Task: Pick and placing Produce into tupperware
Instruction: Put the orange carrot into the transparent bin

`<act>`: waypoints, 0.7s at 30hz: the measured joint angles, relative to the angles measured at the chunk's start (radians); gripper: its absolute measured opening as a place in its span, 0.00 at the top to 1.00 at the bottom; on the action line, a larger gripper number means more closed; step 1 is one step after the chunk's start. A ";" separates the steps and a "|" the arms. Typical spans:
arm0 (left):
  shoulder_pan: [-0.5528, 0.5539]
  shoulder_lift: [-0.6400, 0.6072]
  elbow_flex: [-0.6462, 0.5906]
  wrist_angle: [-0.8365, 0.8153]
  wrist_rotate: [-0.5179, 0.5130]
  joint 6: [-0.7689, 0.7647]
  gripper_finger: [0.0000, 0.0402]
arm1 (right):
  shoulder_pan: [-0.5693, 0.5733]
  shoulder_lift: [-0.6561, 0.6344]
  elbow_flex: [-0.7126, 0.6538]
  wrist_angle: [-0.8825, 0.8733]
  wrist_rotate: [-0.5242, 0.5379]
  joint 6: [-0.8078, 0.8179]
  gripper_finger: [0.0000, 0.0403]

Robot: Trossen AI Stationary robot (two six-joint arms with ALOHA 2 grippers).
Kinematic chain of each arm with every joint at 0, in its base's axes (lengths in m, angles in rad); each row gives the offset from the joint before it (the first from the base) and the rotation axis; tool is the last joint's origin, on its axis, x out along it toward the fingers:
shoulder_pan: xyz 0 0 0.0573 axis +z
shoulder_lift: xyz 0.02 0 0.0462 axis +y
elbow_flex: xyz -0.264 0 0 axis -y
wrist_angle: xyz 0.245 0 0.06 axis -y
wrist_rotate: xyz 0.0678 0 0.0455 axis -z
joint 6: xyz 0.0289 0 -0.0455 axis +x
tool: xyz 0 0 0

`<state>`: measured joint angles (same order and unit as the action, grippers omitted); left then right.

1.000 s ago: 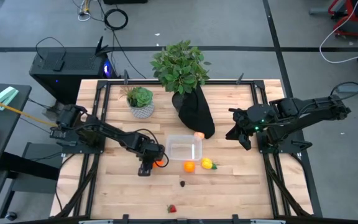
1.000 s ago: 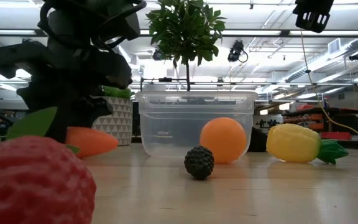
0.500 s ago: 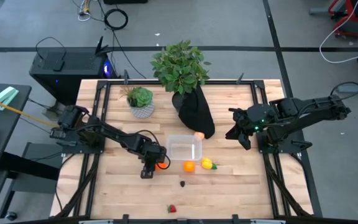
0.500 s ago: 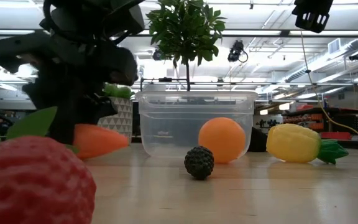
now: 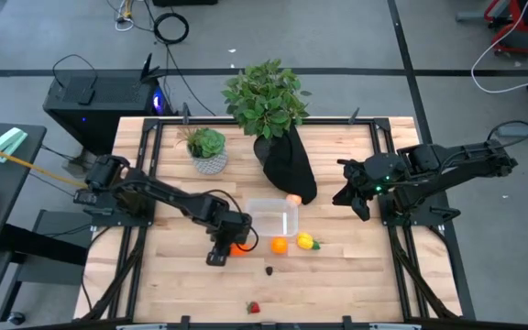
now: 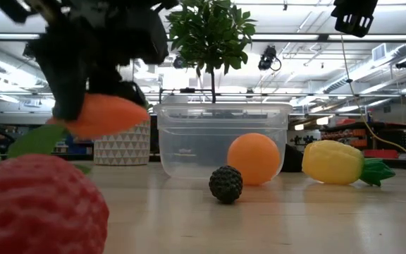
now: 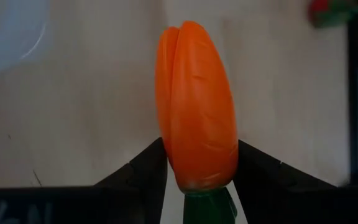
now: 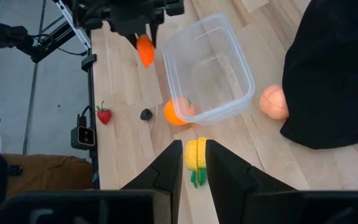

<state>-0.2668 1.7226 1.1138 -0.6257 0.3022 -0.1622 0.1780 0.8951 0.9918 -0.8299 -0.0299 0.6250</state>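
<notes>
Now the left end effector [image 5: 230, 247] grips the carrot [image 7: 196, 112] between its two fingers, holding it lifted clear of the desk [image 5: 337, 284], with the orange tip pointing away from the wrist. Just beside this end effector, toward the middle of the desk, stands the clear tupperware [image 5: 271, 218], which looks empty. Touching or almost touching the container's near wall is the orange [image 6: 253, 158], and a little farther along lies the yellow piece [image 6: 337, 162] with its green end. In front of the orange sits the tiny dark piece [image 6: 225, 184]; the strawberry [image 5: 254, 308] lies well apart, near the desk's front edge. Beyond the container, the peach-coloured ball [image 8: 274, 102] rests against a black cloth [image 5: 289, 165] draped below a leafy plant [image 5: 264, 96]. A small potted plant [image 5: 208, 149] stands behind the left arm. Well apart on the far side, the right end effector [image 5: 350, 196] hangs above the desk with its fingers parted, holding nothing.
</notes>
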 joint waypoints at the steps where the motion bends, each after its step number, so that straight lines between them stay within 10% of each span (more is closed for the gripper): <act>1: 0.000 0.000 0.020 -0.026 0.009 0.016 0.59 | 0.000 0.000 0.000 0.000 0.000 -0.001 0.81; 21: 0.238 -0.003 0.318 -0.146 -0.212 0.211 0.58 | 0.000 0.000 0.000 0.000 0.000 -0.008 0.81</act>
<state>-0.0287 1.7191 1.4319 -0.7716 0.0906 0.0490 0.1780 0.8951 0.9920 -0.8299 -0.0303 0.6174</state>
